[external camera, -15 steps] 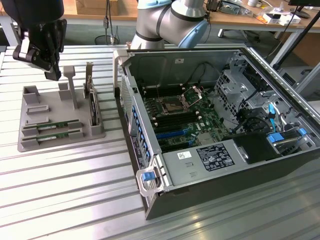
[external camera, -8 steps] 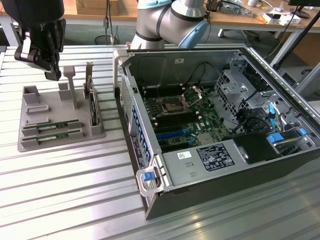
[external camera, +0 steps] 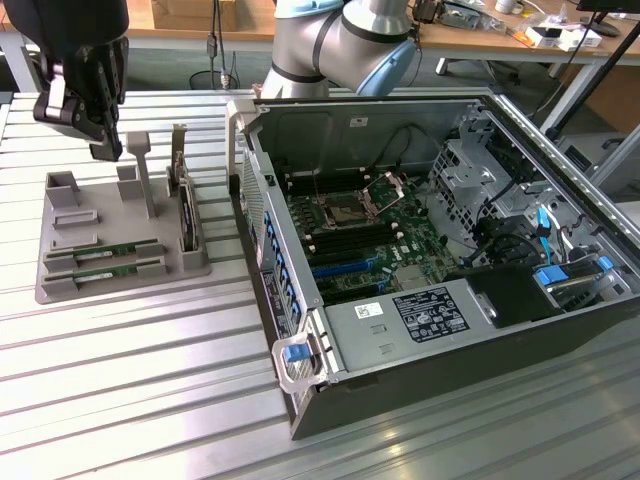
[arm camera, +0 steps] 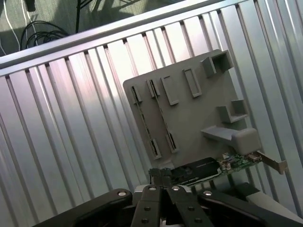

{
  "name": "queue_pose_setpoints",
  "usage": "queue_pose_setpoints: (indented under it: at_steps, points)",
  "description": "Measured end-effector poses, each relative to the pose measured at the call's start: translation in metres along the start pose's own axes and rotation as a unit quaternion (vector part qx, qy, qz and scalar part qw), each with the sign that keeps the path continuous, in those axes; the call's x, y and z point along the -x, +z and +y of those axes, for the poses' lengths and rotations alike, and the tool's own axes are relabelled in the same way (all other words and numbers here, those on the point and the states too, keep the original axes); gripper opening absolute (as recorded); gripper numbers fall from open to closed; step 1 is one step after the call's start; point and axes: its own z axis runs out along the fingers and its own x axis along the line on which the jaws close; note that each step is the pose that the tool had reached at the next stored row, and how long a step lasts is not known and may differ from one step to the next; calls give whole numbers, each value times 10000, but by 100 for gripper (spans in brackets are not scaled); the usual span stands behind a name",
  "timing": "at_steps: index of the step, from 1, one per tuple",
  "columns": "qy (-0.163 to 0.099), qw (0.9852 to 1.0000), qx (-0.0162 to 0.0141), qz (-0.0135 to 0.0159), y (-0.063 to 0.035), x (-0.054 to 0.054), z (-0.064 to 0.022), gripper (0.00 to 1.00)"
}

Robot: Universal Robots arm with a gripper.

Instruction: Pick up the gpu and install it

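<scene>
In the exterior view, the black hand (external camera: pixel 106 150) hangs above the far side of a grey holder (external camera: pixel 60 285) at the exterior view's left. Its upper part is cut off by the frame. Its fingers are pressed together and hold nothing. A thin green memory stick lies flat in a holder slot, with a twin stick (external camera: pixel 108 269) just beside it on the near side. The gpu, a dark card (external camera: pixel 186 215), stands upright at the holder's right edge. The open sheet-metal case (external camera: pixel 400 320) is cut off at the exterior view's right. The worktop (external camera: pixel 150 390) is ribbed metal.

In the wrist view, the hand (arm camera: pixel 163 176) is closed and empty. The holder (arm camera: pixel 194 118) is matte, with moulded blocks. Both sticks show edge-on and are hard to make out. The hand partly hides the card (arm camera: pixel 236 163).
</scene>
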Motion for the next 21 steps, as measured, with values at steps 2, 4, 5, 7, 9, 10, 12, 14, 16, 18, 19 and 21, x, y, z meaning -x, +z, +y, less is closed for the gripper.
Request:
queue_pose_setpoints:
  at_steps: [2, 4, 5, 7, 9, 10, 12, 14, 16, 18, 19, 21]
  points:
    - [-47, 10000, 1, 2, 0, 0, 0, 11]
    - [-115, 9999, 3, 5, 0, 0, -1, 11]
    - [-153, 9999, 4, 7, 0, 0, -1, 11]
    - [-200, 9998, 5, 9, -1, 1, -2, 11]
    - [-233, 9997, 6, 10, 0, 1, -2, 11]
    - [-250, 9997, 6, 11, 0, 1, -2, 11]
    - [-324, 9995, 8, 14, 0, 1, -3, 11]
    - [-384, 9993, 10, 17, -1, 1, -4, 11]
    - [-458, 9989, 11, 21, -1, 2, -5, 11]
    - [-526, 9986, 13, 23, 0, 2, -6, 11]
    - [-564, 9984, 14, 25, 0, 2, -7, 11]
    - [-604, 9982, 15, 27, -1, 3, -10, 11]
